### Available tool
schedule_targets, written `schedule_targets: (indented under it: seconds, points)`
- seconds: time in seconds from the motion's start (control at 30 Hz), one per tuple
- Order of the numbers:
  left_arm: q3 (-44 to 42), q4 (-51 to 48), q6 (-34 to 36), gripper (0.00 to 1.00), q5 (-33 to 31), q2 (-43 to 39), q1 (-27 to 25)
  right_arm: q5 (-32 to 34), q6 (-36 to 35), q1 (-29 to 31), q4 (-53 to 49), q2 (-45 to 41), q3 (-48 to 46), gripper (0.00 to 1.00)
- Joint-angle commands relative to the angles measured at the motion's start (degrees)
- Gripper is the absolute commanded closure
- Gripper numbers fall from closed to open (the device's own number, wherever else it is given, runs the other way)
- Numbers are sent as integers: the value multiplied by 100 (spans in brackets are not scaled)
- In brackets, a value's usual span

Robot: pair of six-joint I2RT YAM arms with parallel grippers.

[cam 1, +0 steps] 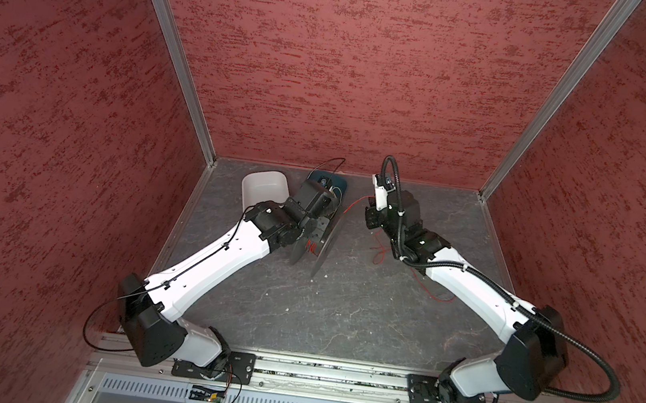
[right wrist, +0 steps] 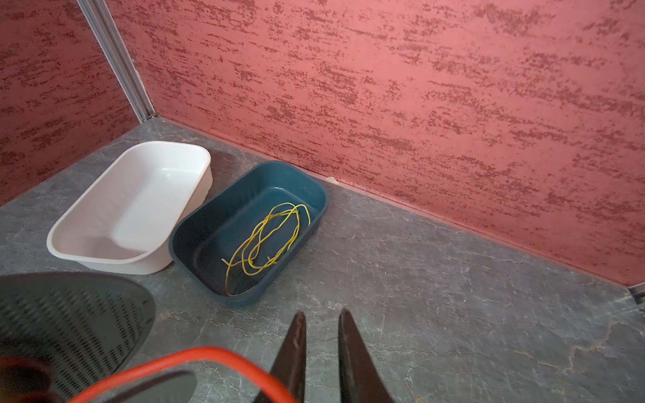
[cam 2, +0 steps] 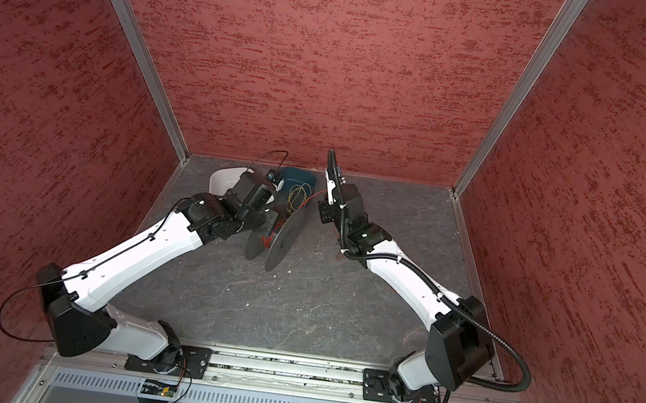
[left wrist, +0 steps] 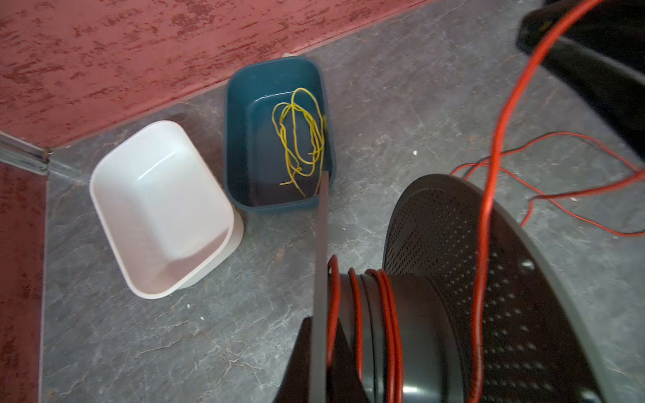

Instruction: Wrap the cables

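Red cables [left wrist: 387, 314], nearest, are wound a few turns on the black reel [left wrist: 436, 226], the rest trailed loose over the surface [right wrist: 453, 314]; the reel's flange is pinched by the closed left claw [cam 1: 317, 231]; the right claw [right wrist: 321, 317] is parted slightly, nothing held; the loose strand beside it should be gripped and kept taut while winding; thin, limp wire is seen, darker strands alongside.

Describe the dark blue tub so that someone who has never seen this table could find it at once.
Look along the red back wall to the far left corner of the grey table, where two tubs sit side by side. The dark blue tub is the one nearer the middle, next to the white tub. Only it holds a loose tangle of yellow wire.
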Motion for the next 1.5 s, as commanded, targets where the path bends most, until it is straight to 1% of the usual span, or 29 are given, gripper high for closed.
schedule_targets:
  seconds: [0.0,0.1,0.23,0.27,0.3,0.37,0.43,0.53,0.57,0.67,0.7,0.77,0.83,1.0,1.1,1.23,1.33,1.47]
  points:
    - [355,108,-122,100,798,-488,221,-802,162,-178,263,105,-223,81]
    - [289,254,-435,100,1567,-772,655,-1057,209,-247,689,113,-655,80]
    - [30,623,-991,100,2742,-1182,1412,-1277,329,-299,1169,144,-1194,80]
    - [2,686,-1073,100,2917,-1254,1516,-1331,373,-299,1247,150,-1295,80]
    - [-20,737,-1131,100,3051,-1308,1603,-1434,428,-300,1362,164,-1413,80]
    - [0,767,-1188,100,3084,-1397,1692,-1731,530,-299,1621,154,-1663,79]
    - [-12,825,-1298,100,3109,-1469,1805,-2043,636,-299,1934,138,-1933,76]
    - [-34,866,-1433,100,3133,-1560,2006,-2297,711,-300,2204,44,-2217,70]
    - [-38,867,-1462,100,3121,-1575,2069,-2356,704,-299,2255,-7,-2281,67]
    - [-22,850,-1544,100,3168,-1620,2276,-2518,627,-304,2385,-267,-2513,49]
    - [-18,840,-1558,100,3202,-1625,2328,-2551,604,-303,2465,-287,-2619,39]
    - [3,811,-1563,100,3241,-1633,2402,-2526,587,-299,2587,-603,-2790,20]
    - [18,792,-1560,100,3269,-1633,2453,-2487,526,-299,2552,-739,-2870,13]
    - [38,746,-1554,100,3314,-1624,2550,-2455,336,-308,2536,-1015,-3119,9]
    - [56,704,-1547,100,3356,-1615,2609,-2533,259,-322,2585,-1103,-3255,9]
    - [57,690,-1544,100,3416,-1624,2628,-2561,300,-370,2670,-996,-3317,10]
    - [57,689,-1545,100,3421,-1639,2632,-2904,380,-407,2834,-823,-3328,13]
    - [70,690,-1545,100,3418,-1647,2641,-3526,415,-409,3158,-569,-3401,16]
